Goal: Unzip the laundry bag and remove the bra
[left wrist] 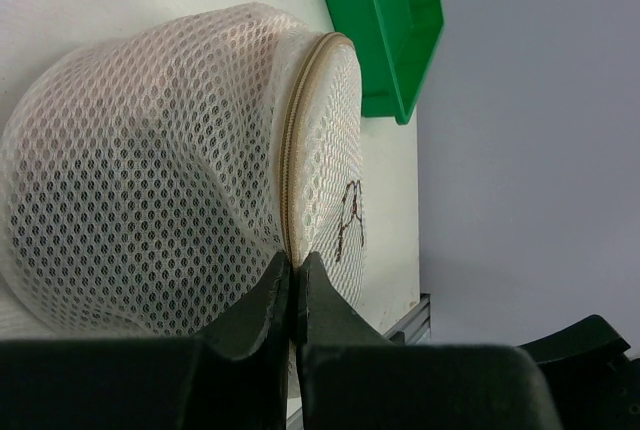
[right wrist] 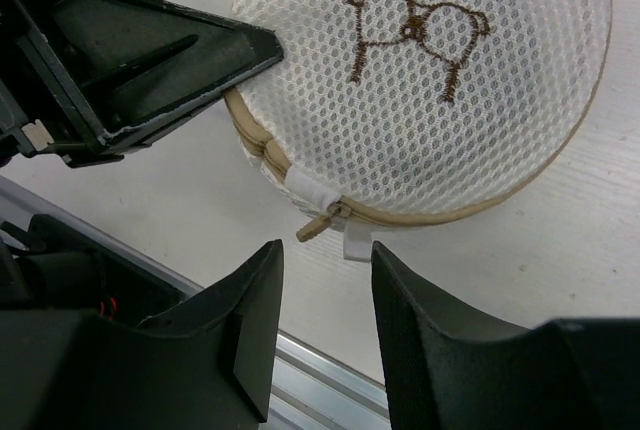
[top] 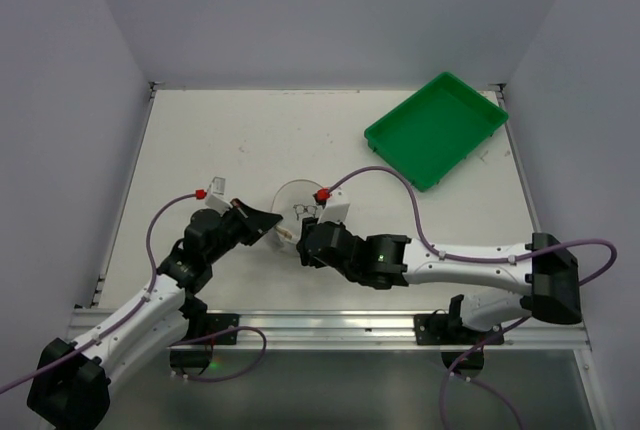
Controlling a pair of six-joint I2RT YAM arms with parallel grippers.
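The laundry bag (top: pixel 298 202) is a round white mesh pouch with a brown bra drawing on its face (right wrist: pixel 415 30) and a tan zipper round its rim (left wrist: pixel 290 150). My left gripper (left wrist: pixel 293 262) is shut on the bag's rim at the zipper seam, on the bag's left side (top: pixel 275 228). My right gripper (right wrist: pixel 325 250) is open at the bag's near edge (top: pixel 303 238). The tan zipper pull (right wrist: pixel 318 227) and a white tab (right wrist: pixel 357 242) lie just beyond its fingertips, with nothing between them. The bra drawing is visible.
A green rectangular tray (top: pixel 437 128) lies at the back right of the white table. An aluminium rail (top: pixel 330 325) runs along the near edge, close under the right gripper (right wrist: pixel 320 370). The left gripper's black finger (right wrist: pixel 190 50) sits close to the right gripper's left side.
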